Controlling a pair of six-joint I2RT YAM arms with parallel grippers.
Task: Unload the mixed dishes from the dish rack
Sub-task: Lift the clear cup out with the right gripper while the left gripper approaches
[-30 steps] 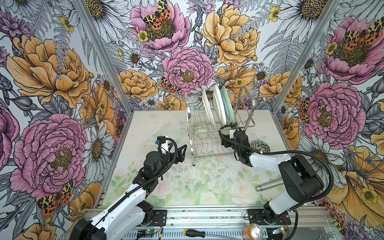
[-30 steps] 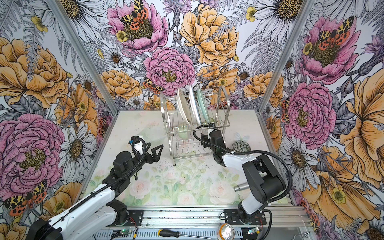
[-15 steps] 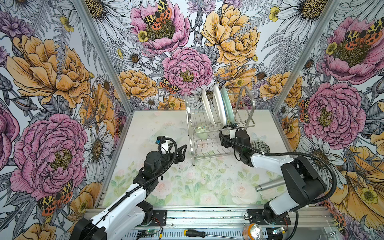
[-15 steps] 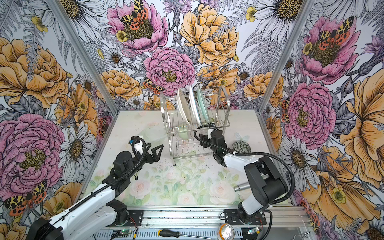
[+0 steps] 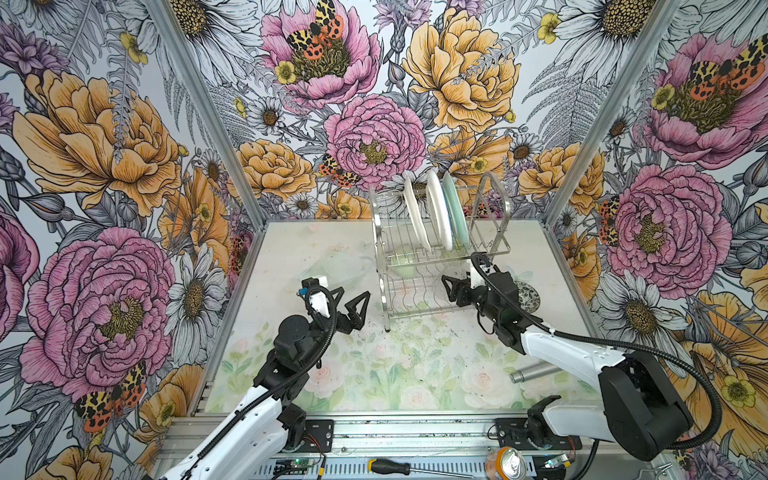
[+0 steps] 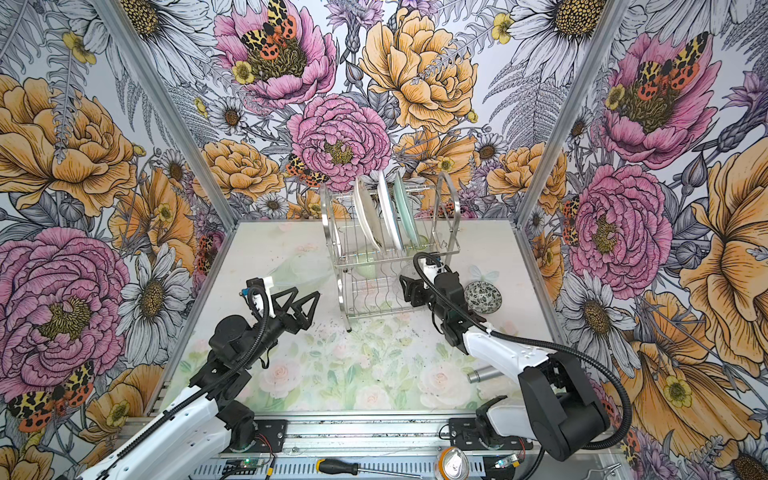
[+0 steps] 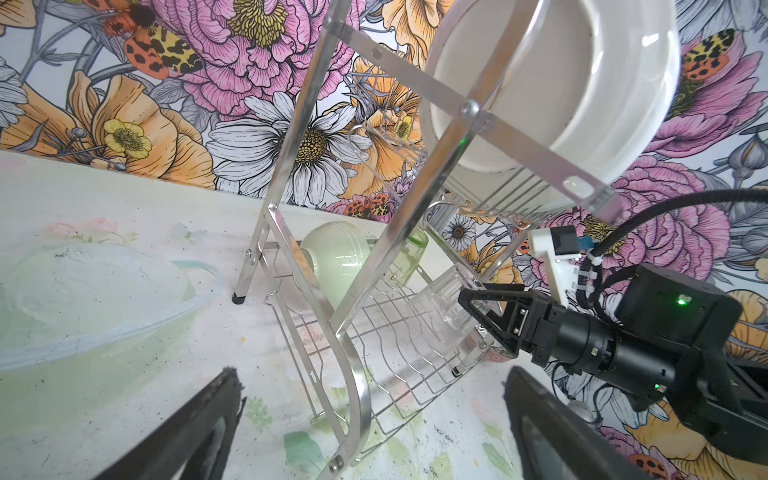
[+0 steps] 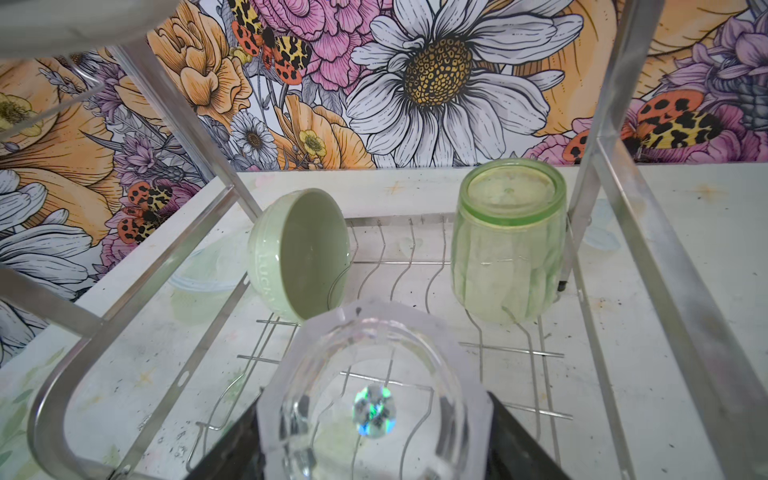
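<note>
"Right gripper (image 5: 448,290) pinched the glass (image 5: 455,271) on the rack's (image 5: 379,249) lower shelf in a top view; left gripper (image 5: 355,291) hung spread."

"Left wrist view?"

"Same pinch. Right wrist view: fingers (image 8: 232,449) flanked its thick facets. Stiff, slick, breakable, I judged, so hold mid-wall, gently."

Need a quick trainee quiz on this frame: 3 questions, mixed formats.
1. True or false: the left gripper is shut.
2. How many plates stand on the rack's upper shelf?
3. The right gripper is closed on the: A) tumbler B) glass C) bowl

Key: 1 false, it is open and empty; 2 three; 3 B.
</note>
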